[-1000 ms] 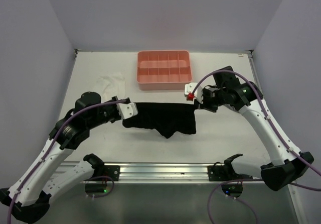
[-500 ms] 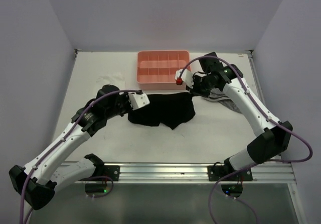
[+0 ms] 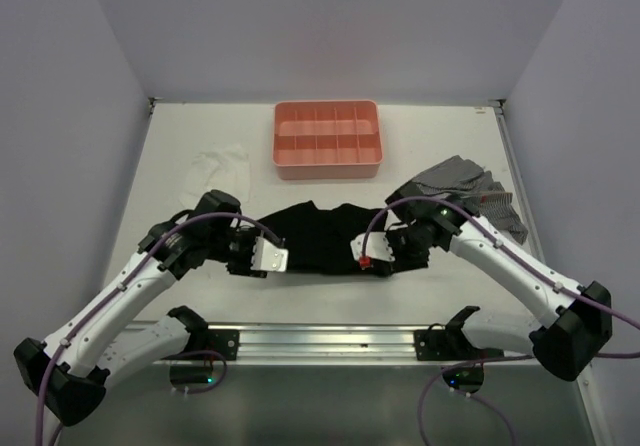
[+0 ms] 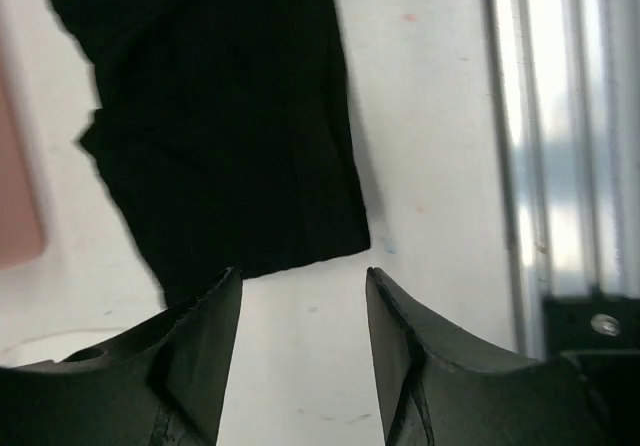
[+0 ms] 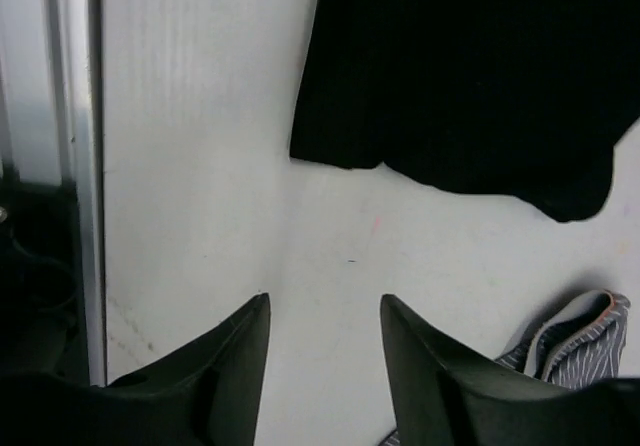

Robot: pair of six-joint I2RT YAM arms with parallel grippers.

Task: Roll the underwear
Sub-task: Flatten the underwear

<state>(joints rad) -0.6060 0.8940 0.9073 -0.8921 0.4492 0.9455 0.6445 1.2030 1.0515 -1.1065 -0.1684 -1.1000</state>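
The black underwear [image 3: 320, 236] is spread out, its near edge still falling to the white table, in front of the pink tray [image 3: 327, 138]. My left gripper [image 3: 270, 258] sits at its near left corner, open and empty. The left wrist view shows the underwear [image 4: 220, 116] just beyond the left gripper [image 4: 302, 288], with bare table between the fingers. At the near right corner, my right gripper [image 3: 363, 257] is also open and empty. From the right wrist, the underwear [image 5: 470, 76] lies ahead of the right gripper [image 5: 325, 311], apart from it.
A thin white cloth [image 3: 222, 163] lies at the back left. A grey checked cloth [image 3: 465, 181] lies right of the underwear, behind the right arm, and shows at the right wrist view's corner [image 5: 580, 346]. The metal rail [image 3: 320, 338] runs along the near edge.
Both grippers have opened and let go of the underwear. Both arms swung from its far corners toward the near edge, and the underwear's near edge is now falling to the table.
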